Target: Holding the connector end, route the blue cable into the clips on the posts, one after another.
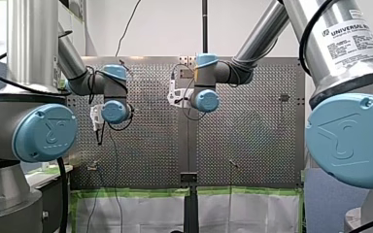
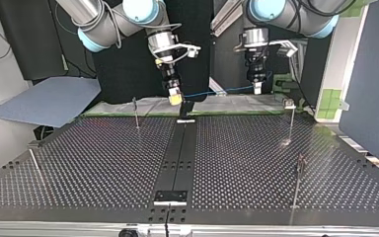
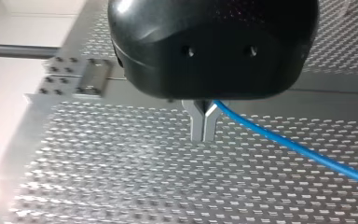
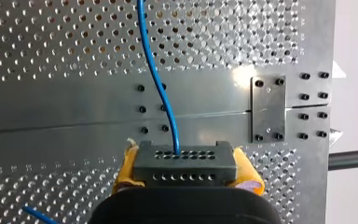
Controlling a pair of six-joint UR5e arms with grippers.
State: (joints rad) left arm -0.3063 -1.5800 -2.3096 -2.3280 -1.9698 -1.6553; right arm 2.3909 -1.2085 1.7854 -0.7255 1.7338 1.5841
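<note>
In the right wrist view my right gripper (image 4: pixel 186 179) is shut, its yellow pads (image 4: pixel 127 170) clamping a dark grey connector block (image 4: pixel 185 157). The blue cable (image 4: pixel 161 88) leaves the connector and runs ahead over the perforated plate. My left gripper (image 3: pixel 204 136) has its metal fingers shut on the blue cable (image 3: pixel 298 147), which trails away to one side. In the top view both grippers hang over the table's far edge, my right gripper (image 2: pixel 175 98) left of my left gripper (image 2: pixel 257 88). The cable (image 2: pixel 217 91) is strung between them in the air.
Thin clip posts stand on the perforated table (image 2: pixel 103 168): one (image 2: pixel 136 112) far left, one (image 2: pixel 292 118) far right, one (image 2: pixel 298 180) near right, one (image 2: pixel 34 165) near left. A dark rail (image 2: pixel 177 158) runs down the middle. A grey-blue sheet (image 2: pixel 49 101) lies beyond the left edge.
</note>
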